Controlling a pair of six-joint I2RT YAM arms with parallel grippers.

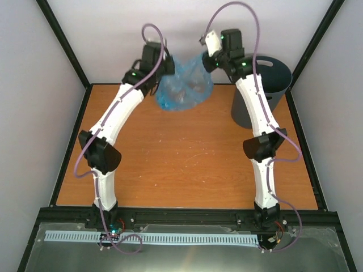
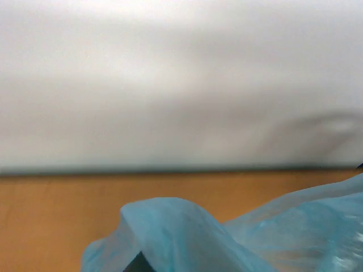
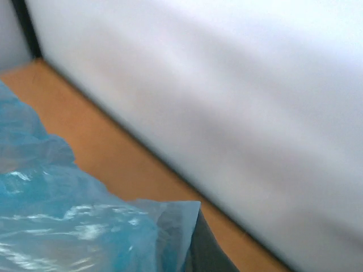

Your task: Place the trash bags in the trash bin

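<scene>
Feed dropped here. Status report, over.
Left gripper, right gripper shut on trash bag, held up between them. Trash bin right of bag, bag not in. No obstacle seen.

One blue bag (image 1: 184,85), one grey bin (image 1: 275,85) and one wooden table (image 1: 187,158) are in view. There are two white arms: the left arm (image 1: 116,116) and the right arm (image 1: 256,107).

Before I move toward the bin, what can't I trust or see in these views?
- Left jaws: left wrist view, buried under the bag; top view, the left wrist covers them.
- Right jaws: right wrist view, the bag covers them.
- Bin: top view, the right arm crosses it; whether its opening faces up is unclear.
- Bag's mouth: crumpled folds, no view shows it.
</scene>
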